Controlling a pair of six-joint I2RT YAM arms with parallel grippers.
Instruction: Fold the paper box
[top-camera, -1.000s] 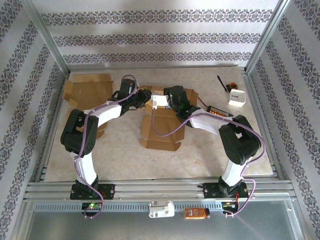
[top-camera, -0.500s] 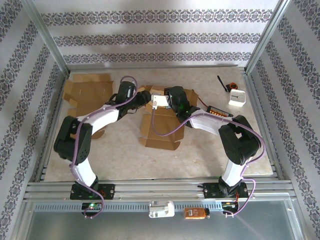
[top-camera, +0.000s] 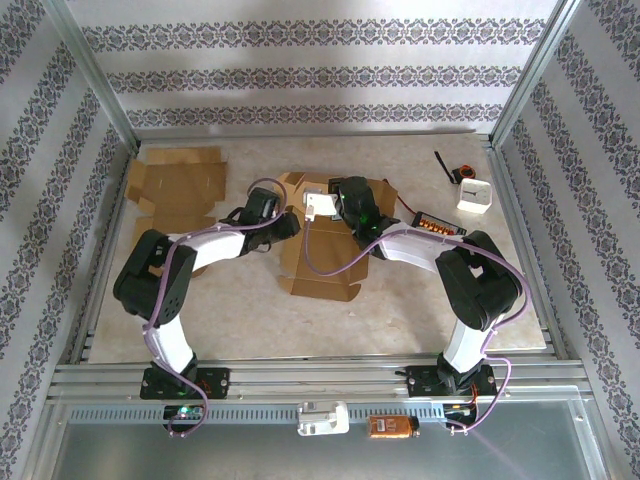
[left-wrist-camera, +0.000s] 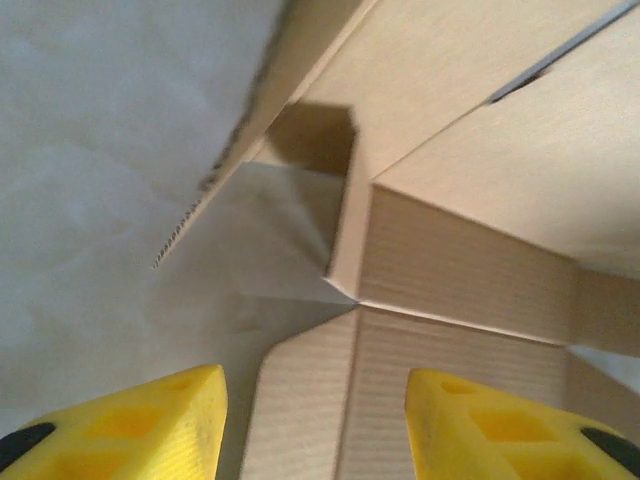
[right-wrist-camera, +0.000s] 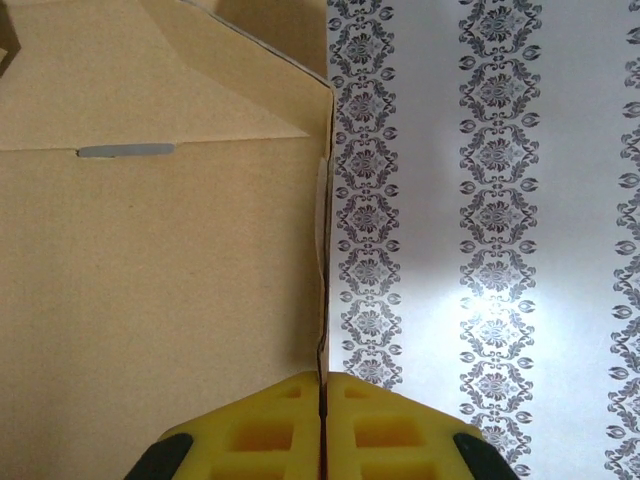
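Box wall (right-wrist-camera: 160, 300), edge clamped in right tool (right-wrist-camera: 322, 395)

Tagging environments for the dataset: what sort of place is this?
Probably a lab robot cell, not a real room: aluminium frame posts, patterned wallpaper panels on three sides, and a stone-look table.

Box (top-camera: 322, 268) lies mid-table, flaps spread. Left gripper (top-camera: 288, 223) sits at its left edge, right gripper (top-camera: 320, 206) at its far edge. Flat cardboard (top-camera: 176, 186) lies far left, well apart.
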